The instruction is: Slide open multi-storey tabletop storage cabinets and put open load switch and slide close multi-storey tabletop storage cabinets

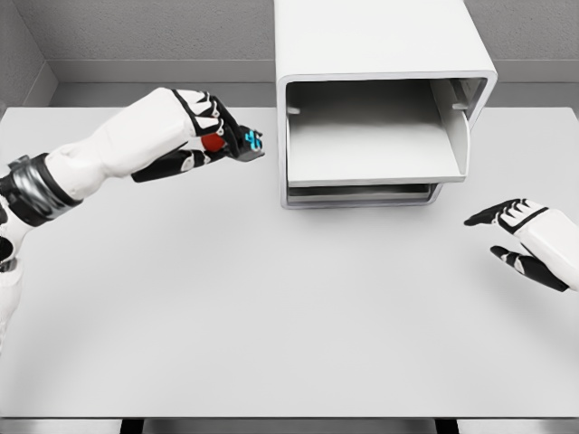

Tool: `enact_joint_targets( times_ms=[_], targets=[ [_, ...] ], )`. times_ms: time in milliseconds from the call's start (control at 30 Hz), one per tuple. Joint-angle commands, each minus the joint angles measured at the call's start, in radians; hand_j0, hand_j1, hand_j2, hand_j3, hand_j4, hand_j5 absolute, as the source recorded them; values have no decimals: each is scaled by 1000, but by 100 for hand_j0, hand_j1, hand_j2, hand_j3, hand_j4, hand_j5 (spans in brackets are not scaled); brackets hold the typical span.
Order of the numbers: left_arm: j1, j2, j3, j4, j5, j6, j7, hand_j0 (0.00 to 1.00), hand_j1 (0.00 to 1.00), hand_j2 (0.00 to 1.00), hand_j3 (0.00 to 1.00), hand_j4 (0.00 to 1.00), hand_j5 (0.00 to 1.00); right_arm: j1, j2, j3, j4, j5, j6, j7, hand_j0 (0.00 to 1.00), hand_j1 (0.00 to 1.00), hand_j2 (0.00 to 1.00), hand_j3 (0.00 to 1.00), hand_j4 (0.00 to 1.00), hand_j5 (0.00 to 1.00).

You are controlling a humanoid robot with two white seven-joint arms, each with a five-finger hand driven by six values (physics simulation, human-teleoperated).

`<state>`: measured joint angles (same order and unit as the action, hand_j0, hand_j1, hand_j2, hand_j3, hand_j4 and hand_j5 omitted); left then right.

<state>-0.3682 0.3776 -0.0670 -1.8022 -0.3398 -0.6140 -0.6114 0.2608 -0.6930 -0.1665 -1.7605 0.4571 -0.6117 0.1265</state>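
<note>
One left hand [217, 136] holds the load switch [237, 142] tight; carry it level into the cabinet's [380, 54] open drawer [371, 149]. Right hand [529, 240] rests, fingers loose.

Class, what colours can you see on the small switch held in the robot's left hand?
Red, dark grey and cyan blue on the load switch, seen in the head view.

Ahead of the left hand's fingers [237, 137] (closed on the switch [246, 143]) lies bare air up to the cabinet [380, 54]; its side wall [282, 145] blocks a straight line. The open drawer [375, 149] has free space above its floor, walled at both sides. Between the right hand's fingers [493, 217] and the cabinet front, the table [271, 307] is bare.
</note>
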Motion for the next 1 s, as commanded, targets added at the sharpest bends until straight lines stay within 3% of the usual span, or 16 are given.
enact_joint_targets(
  times_ms=[0, 433, 967],
  targets=[
    [-2, -9, -20, 0, 7, 3, 1, 40, 40, 40, 40, 40, 40, 0, 0, -7, -1, -6, 1, -1, 69, 69, 69, 69, 69, 69],
    [-52, -69, -74, 0, -16, 3, 1, 40, 40, 40, 40, 40, 40, 8, 0, -10, -2, -8, 1, -1, 69, 69, 69, 69, 69, 69],
    [-78, -221, -109, 1, -157, 3, 1, 40, 40, 40, 40, 40, 40, 17, 0, -25, -2, -8, 1, -4, 69, 69, 69, 69, 69, 69]
  ],
)
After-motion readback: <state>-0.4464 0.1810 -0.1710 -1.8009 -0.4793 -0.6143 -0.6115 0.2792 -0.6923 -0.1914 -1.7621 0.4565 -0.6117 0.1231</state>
